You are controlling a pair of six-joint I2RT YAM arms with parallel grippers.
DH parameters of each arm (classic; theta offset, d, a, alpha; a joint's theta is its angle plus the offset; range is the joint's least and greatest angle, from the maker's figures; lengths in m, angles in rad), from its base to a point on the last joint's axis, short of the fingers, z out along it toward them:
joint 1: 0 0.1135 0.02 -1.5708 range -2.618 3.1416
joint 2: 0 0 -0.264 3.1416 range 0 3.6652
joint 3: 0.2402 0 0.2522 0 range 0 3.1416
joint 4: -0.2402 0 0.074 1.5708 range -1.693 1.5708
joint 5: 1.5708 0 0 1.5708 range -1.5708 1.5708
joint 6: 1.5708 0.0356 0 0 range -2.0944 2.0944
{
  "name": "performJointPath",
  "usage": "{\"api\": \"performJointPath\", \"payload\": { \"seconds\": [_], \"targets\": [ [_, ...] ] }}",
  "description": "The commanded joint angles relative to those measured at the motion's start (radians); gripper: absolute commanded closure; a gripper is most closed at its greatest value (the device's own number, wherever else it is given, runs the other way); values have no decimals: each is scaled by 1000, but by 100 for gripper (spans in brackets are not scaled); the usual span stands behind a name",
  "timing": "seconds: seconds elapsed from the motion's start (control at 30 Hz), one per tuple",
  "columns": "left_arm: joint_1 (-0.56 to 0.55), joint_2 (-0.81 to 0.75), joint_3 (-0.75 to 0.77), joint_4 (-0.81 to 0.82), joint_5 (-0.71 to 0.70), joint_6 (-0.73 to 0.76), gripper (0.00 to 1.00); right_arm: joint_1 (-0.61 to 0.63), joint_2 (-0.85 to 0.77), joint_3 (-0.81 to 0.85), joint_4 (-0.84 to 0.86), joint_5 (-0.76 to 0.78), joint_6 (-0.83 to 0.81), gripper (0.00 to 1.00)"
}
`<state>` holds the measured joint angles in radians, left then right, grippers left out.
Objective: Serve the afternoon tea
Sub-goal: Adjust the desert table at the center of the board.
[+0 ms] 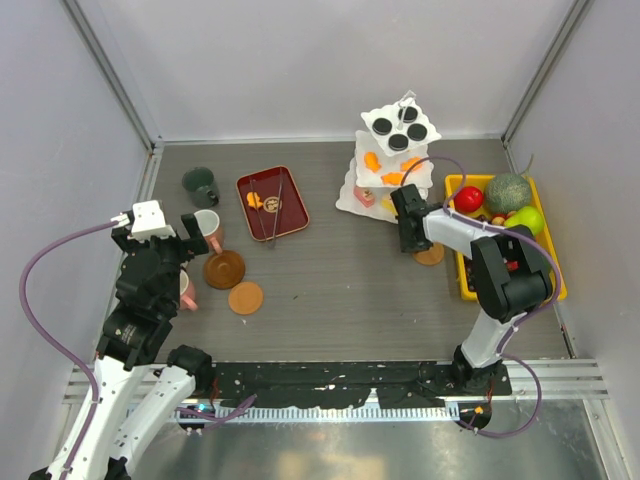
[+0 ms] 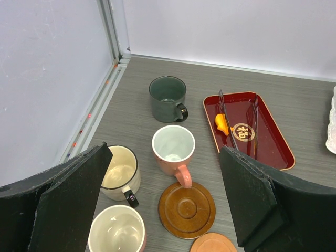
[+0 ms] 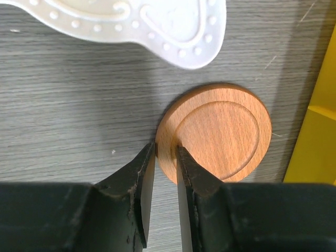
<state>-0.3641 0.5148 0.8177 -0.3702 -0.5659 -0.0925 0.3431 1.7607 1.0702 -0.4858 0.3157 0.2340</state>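
My right gripper (image 3: 165, 157) has its fingers (image 3: 143, 176) clamped on the near rim of a light wooden coaster (image 3: 218, 131). I can't tell whether the coaster is flat on the table (image 1: 340, 290) or just off it. It sits between the scalloped base of the white three-tier stand (image 3: 173, 26) and the yellow tray (image 3: 315, 142), just beside both. My left gripper (image 2: 164, 153) hangs with its fingers wide apart and empty above the mugs. Below it the pink mug (image 2: 173, 149) stands upright, touching a dark brown coaster (image 2: 186, 210). The cream mug (image 2: 121, 173) is to its left and the dark green mug (image 2: 168, 97) is farther back. An orange sweet (image 2: 223, 124) lies on the dark red tray (image 2: 268, 144).
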Motion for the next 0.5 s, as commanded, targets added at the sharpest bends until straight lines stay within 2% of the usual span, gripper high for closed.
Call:
{"api": "performJointPath", "payload": {
  "seconds": [0.0, 0.07, 0.3, 0.4, 0.47],
  "targets": [
    [4, 2, -2, 57, 3, 8, 4, -19, -58, -52, 29, -13, 7, 72],
    [4, 2, 0, 59, 4, 8, 4, -18, -98, -73, 61, -24, 5, 72],
    [4, 2, -2, 57, 6, 8, 4, -19, -268, -141, 119, -9, 30, 60],
    [2, 1, -2, 57, 6, 8, 4, -21, -375, -177, 134, -1, 63, 60],
    [4, -1, -2, 59, 8, 8, 4, -23, -432, -214, 131, 16, 111, 64]
  ]
}}
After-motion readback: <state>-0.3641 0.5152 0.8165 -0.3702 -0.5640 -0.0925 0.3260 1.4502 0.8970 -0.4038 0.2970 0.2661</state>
